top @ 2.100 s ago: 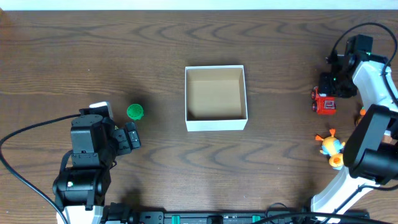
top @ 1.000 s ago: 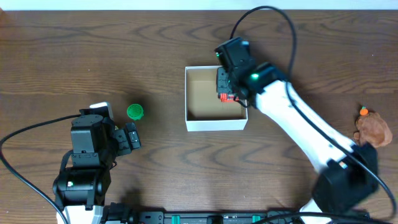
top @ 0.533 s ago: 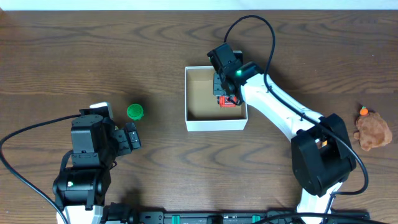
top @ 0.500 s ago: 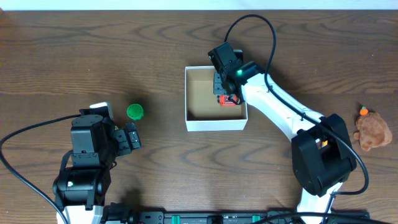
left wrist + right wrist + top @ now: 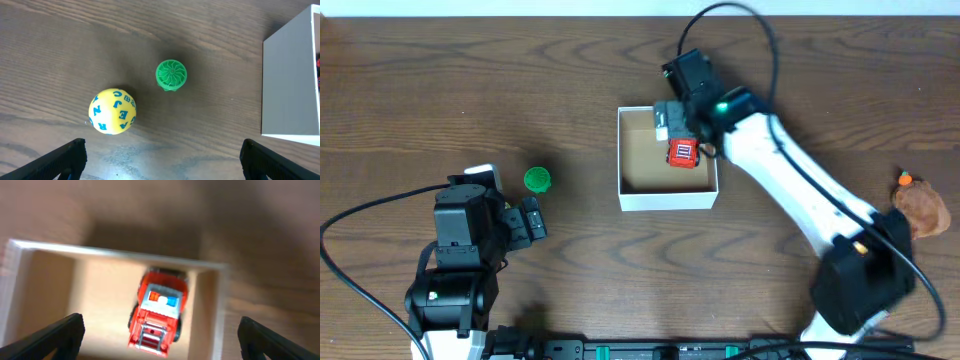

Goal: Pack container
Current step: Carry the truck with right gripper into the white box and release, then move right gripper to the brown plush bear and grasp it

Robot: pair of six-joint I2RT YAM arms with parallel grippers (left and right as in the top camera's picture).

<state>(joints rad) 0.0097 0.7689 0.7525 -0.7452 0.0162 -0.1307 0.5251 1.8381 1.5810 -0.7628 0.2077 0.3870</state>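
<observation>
The container (image 5: 667, 198) stands open side up in the middle of the tabletop (image 5: 470, 80), and a red toy truck (image 5: 683, 152) lies inside it near the right wall. The right jaws hang above the far right corner of the container, spread wide and holding nothing. The left jaws, also spread and empty, are high over the tabletop left of the container, near a green toy (image 5: 171, 75) and a yellow ball with blue letters (image 5: 112, 111).

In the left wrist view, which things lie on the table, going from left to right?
yellow letter ball → green round toy → container, showing its white outer wall at the right edge.
</observation>
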